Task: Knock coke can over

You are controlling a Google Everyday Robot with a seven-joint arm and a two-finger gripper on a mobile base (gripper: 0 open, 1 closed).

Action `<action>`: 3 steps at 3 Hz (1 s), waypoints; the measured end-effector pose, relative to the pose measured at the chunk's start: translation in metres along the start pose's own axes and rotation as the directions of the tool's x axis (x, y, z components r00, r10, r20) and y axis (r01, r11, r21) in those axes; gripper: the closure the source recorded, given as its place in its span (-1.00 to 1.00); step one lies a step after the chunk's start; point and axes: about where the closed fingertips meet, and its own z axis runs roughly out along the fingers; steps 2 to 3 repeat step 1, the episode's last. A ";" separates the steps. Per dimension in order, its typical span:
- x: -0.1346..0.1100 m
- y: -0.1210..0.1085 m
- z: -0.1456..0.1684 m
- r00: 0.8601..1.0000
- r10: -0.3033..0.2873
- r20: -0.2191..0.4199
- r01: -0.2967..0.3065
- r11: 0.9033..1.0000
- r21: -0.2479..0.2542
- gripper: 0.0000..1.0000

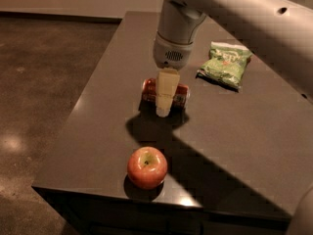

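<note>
The coke can [179, 94] is a small red can. It lies on its side on the dark table [98, 106], its length running left to right. My gripper [164, 102] hangs straight down in front of the can and covers its middle. The pale fingers [166, 84] point down at the table top just in front of the can. The red ends of the can show on both sides of the fingers.
A red-yellow apple [147, 167] stands near the table's front edge, below the gripper. A green chip bag [225, 64] lies at the back right. My arm [254, 18] crosses the upper right. The table's left edge drops to a brown floor [39, 82].
</note>
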 end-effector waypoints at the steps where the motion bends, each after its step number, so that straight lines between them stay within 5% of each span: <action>1: 0.000 0.000 0.000 1.000 0.000 0.000 0.000 1.000 0.000 -1.00; 3: 0.000 0.000 0.000 1.000 0.000 0.000 0.000 1.000 0.000 -1.00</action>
